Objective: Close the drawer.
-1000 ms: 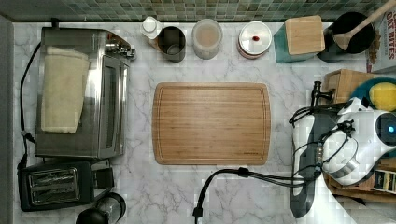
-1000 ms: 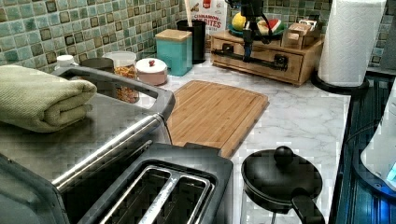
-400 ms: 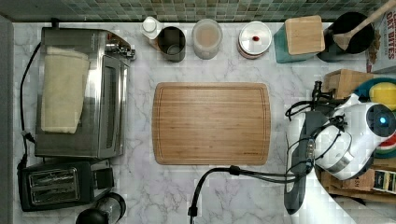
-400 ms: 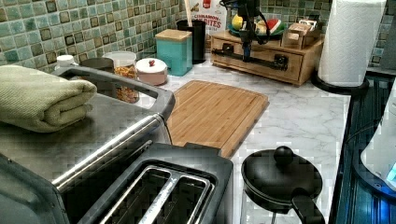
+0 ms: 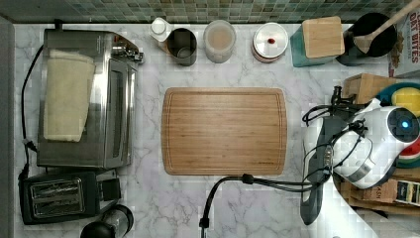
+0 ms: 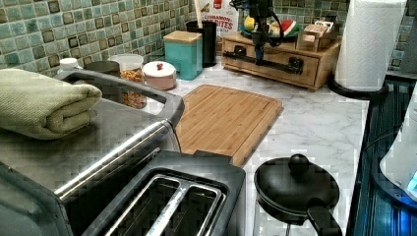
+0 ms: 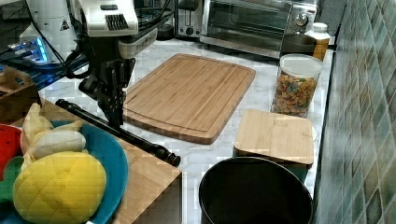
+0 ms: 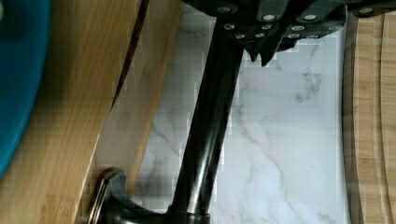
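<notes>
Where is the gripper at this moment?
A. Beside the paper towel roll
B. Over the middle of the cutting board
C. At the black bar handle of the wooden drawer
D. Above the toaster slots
C: in the right view the gripper comes down right at the long black handle on the front of the drawer, beside the cutting board.

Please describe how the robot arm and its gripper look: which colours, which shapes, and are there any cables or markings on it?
The arm has rounded white shells with a glowing blue light on top and a dark grey block at the wrist. Black cables loop loosely along it. In the right view a white housing carries a dark vent grille, and a small triangle warning mark sits on the white base. The gripper is black, with slim fingers and small silver screws.
</notes>
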Available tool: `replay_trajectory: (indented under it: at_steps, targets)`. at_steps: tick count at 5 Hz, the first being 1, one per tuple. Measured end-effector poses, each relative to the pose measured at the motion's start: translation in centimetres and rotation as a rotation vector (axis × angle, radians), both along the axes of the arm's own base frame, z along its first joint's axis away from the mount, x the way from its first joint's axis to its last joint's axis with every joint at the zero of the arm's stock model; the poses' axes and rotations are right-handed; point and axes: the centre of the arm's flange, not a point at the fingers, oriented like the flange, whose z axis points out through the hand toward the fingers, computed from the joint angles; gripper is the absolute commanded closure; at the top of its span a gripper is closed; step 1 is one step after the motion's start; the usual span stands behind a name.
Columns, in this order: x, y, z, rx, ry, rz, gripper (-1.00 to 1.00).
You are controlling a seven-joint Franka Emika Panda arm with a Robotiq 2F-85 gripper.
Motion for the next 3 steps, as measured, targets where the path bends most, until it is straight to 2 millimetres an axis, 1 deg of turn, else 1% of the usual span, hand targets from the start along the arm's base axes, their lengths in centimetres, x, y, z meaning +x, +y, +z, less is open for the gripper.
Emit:
replay_trajectory:
  at_steps: [3]
  targets:
    - [0.20,0.16,-0.03,-0.013,0.009,0.011,1.00]
